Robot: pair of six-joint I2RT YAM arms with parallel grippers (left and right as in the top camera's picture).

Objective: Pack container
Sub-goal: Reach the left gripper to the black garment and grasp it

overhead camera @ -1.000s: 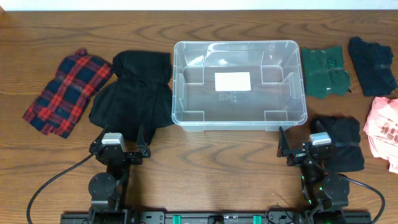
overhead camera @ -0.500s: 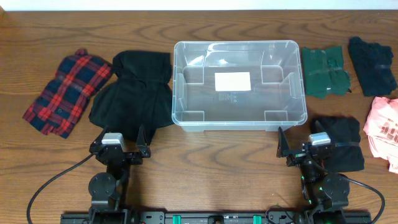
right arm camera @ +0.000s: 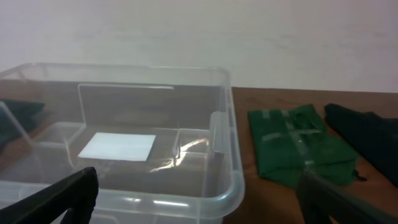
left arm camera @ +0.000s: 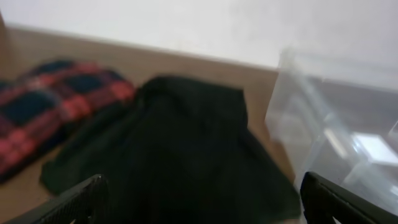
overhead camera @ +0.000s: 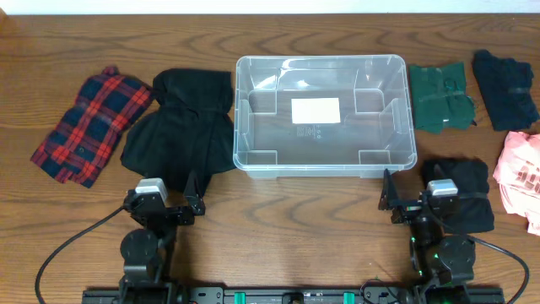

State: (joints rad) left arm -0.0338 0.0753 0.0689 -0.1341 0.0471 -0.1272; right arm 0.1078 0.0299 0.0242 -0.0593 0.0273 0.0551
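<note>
Zero of six garments packed; by the look of it, all packing is left to do.

- Container (overhead camera: 324,167): centre of the desk toward the far edge, empty, white label bare on its base.
- To its left: plaid shirt (overhead camera: 91,125), black garment (overhead camera: 184,127).
- To its right: green garment (overhead camera: 441,97); navy garment (overhead camera: 504,87) near the far right corner; pink garment (overhead camera: 521,176) at the right edge; folded black garment (overhead camera: 468,181) under the right arm.
- Left gripper (left arm camera: 200,186) and right gripper (right arm camera: 196,180): at the near edge, fingers wide apart, holding nothing.

The left hand (overhead camera: 160,196) and right hand (overhead camera: 434,194) are black, each with a pale grey block on top. Each arm has a round black joint housing (overhead camera: 139,251) and a thin black cable (overhead camera: 67,249).
</note>
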